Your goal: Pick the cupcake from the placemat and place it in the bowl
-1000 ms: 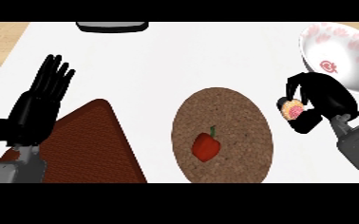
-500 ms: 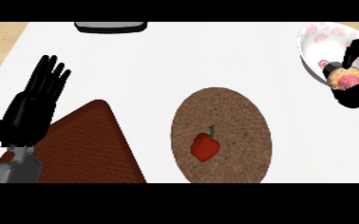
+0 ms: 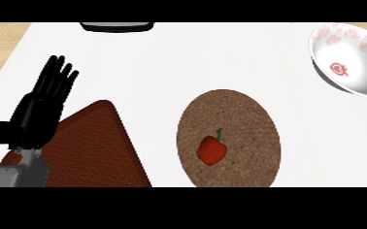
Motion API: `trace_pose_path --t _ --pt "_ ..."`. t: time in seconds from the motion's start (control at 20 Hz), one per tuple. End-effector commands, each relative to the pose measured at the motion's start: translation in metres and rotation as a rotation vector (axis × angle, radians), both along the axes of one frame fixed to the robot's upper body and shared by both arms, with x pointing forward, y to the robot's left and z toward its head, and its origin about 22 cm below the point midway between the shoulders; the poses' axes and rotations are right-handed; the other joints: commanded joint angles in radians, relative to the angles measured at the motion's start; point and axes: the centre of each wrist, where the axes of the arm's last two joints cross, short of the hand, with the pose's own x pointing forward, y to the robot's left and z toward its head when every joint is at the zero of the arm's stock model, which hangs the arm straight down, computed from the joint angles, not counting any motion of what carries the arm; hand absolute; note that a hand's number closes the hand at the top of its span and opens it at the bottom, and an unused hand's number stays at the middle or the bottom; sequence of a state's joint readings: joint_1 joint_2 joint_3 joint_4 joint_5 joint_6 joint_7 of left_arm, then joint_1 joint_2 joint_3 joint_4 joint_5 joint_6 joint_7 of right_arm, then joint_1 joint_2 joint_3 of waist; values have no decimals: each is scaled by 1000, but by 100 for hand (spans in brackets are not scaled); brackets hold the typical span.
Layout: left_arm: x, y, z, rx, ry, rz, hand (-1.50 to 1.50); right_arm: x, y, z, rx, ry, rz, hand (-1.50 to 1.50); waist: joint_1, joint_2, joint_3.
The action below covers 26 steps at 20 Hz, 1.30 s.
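A white bowl with pink flower marks sits at the right edge of the counter; what shows of its inside holds no cupcake, and the cupcake is nowhere in view. A round brown placemat lies at centre right with a red bell pepper on it. My left hand rests open at the left, fingers straight and pointing up. My right hand is out of view.
A dark reddish-brown board lies at the lower left, partly under my left forearm. A dark grey object sits at the counter's far edge. A wooden strip shows at the upper left.
My right hand, which held the cupcake by the bowl, moved right and has left the view with it. The left hand has stayed put.
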State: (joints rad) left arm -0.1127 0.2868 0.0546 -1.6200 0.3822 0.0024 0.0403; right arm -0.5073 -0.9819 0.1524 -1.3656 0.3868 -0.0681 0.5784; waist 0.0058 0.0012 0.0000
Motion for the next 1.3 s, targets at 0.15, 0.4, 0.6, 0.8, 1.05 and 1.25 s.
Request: trace_pose_path --t 0.15,0.4,0.6,0.8,1.05,1.25 --pt "9 -16 -4 -11 -15 -13 0 30 -51 5 98 -85 -34 150 20 6 1" --pt "15 0 -7 -7 -2 -32 0 46 -78 -23 142 -119 -37 150 32 11 1" --pt "15 -11 2 3 -7 -41 0 46 -97 -53 103 -65 -72 150 54 21 3" --pt "10 -18 -2 6 -21 -66 0 47 -104 -65 119 10 -99 150 66 24 4" --pt "22 -26 7 -4 -43 -76 0 44 -111 -75 273 104 -183 150 74 34 6" --pt "18 -15 6 -9 -47 -78 0 43 -110 -88 354 207 -66 -150 82 34 6"
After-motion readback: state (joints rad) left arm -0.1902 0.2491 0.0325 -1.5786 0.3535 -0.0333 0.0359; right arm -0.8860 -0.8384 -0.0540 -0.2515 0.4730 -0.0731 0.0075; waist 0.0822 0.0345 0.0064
